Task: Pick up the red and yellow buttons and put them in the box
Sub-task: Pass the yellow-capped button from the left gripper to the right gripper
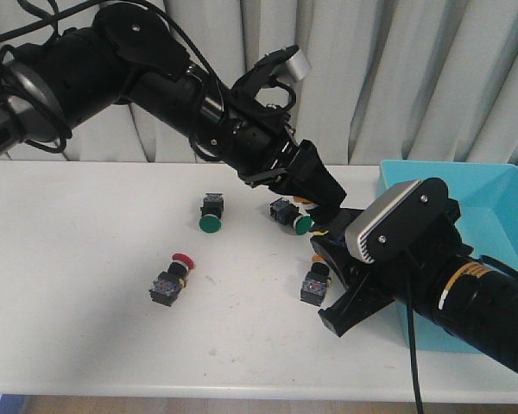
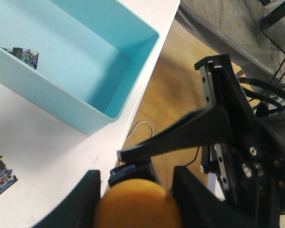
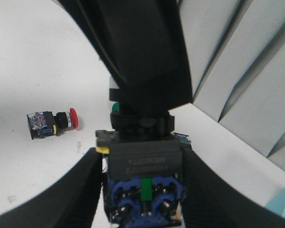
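Note:
A yellow button (image 2: 137, 204) hangs above the table, between both grippers. My left gripper (image 2: 136, 183) is shut on its round yellow cap. My right gripper (image 3: 142, 190) has its fingers closed against the black body and blue terminals (image 3: 143, 164). In the front view the two grippers meet left of the light-blue box (image 1: 492, 185), the left gripper (image 1: 326, 207) above the right gripper (image 1: 328, 246). A red button (image 1: 174, 278) lies on the table at left and also shows in the right wrist view (image 3: 50, 122). Another yellow-capped button (image 1: 315, 282) lies under my right gripper.
Two green-capped buttons (image 1: 210, 213) (image 1: 291, 216) lie mid-table. The box wall (image 2: 76, 104) is close by, with one button body (image 2: 26, 54) inside the box. The table's right edge and the floor show beyond it. Curtains hang behind.

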Tool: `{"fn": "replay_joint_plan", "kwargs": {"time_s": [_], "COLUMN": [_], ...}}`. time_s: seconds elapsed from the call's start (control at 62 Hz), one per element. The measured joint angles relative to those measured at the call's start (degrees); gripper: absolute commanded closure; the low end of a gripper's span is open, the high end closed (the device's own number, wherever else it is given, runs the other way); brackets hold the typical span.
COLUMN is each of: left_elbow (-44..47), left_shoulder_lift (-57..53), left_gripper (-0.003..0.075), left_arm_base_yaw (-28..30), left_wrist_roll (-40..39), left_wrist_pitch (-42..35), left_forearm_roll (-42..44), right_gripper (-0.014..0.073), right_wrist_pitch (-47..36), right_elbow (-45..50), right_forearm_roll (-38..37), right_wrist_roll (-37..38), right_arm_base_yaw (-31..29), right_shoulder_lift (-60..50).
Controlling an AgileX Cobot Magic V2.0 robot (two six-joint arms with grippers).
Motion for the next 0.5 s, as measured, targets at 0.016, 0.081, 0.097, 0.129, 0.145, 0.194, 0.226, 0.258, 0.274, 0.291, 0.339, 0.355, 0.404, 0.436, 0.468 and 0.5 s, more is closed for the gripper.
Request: {"fn": "replay_joint_plan", "kwargs": {"time_s": [0.016,0.081,0.097,0.129,0.145,0.194,0.226,0.258,0.274,0.291,0.339,0.355,0.404,0.436,0.468,0.5], "left_elbow": [0.0,0.0,0.0,0.0,0.0,0.0,0.0,0.0,0.0,0.0,0.0,0.0,0.0,0.0,0.0,0.0], "left_shoulder_lift": [0.0,0.0,0.0,0.0,0.0,0.0,0.0,0.0,0.0,0.0,0.0,0.0,0.0,0.0,0.0,0.0], "left_gripper": [0.0726,0.0723,0.0722,0.0720,0.0718,0.0708,0.0695,0.0682,0.0670,0.0661,0.0622,0.0608,0.0556,0.0521,0.0476,0.0428], "left_arm_base_yaw": [0.0,0.0,0.0,0.0,0.0,0.1,0.1,0.1,0.1,0.1,0.1,0.1,0.1,0.1,0.1,0.1], "left_wrist_roll": [0.0,-0.1,-0.1,-0.1,-0.1,-0.1,-0.1,-0.1,-0.1,-0.1,-0.1,-0.1,0.0,0.2,0.5,0.8], "left_wrist_pitch": [0.0,0.0,0.0,-0.1,-0.1,-0.1,-0.1,-0.1,-0.1,-0.1,-0.1,-0.1,-0.1,-0.1,-0.1,0.0], "left_forearm_roll": [0.0,-0.1,-0.1,-0.1,-0.1,-0.1,-0.1,-0.1,-0.1,-0.1,-0.1,-0.1,-0.1,-0.1,-0.1,-0.1], "right_gripper": [0.0604,0.0606,0.0605,0.0602,0.0602,0.0601,0.0601,0.0601,0.0601,0.0601,0.0600,0.0600,0.0599,0.0600,0.0600,0.0599], "right_wrist_pitch": [-0.1,-0.7,-0.8,-0.9,-1.0,-1.0,-1.1,-1.2,-1.3,-1.3,-1.3,-1.3,-1.3,-1.3,-1.3,-1.3], "right_elbow": [0.0,0.0,0.0,0.0,0.0,0.0,0.0,0.0,0.0,0.0,0.0,0.0,0.0,0.0,0.0,0.0], "right_forearm_roll": [0.0,0.0,0.0,0.0,0.0,0.0,0.0,0.0,0.0,0.0,0.1,0.1,0.2,0.2,0.3,0.4], "right_wrist_roll": [0.0,0.0,0.0,0.0,-0.1,-0.2,-0.3,-0.4,-0.5,-0.6,-1.0,-1.2,-1.5,-1.8,-2.2,-2.5], "right_arm_base_yaw": [0.0,0.0,0.0,0.0,0.0,0.0,0.0,0.0,0.0,0.0,0.0,0.0,0.0,0.0,0.0,0.0], "right_shoulder_lift": [0.1,0.3,0.4,0.5,0.5,0.5,0.5,0.5,0.5,0.5,0.5,0.5,0.5,0.5,0.5,0.5]}}
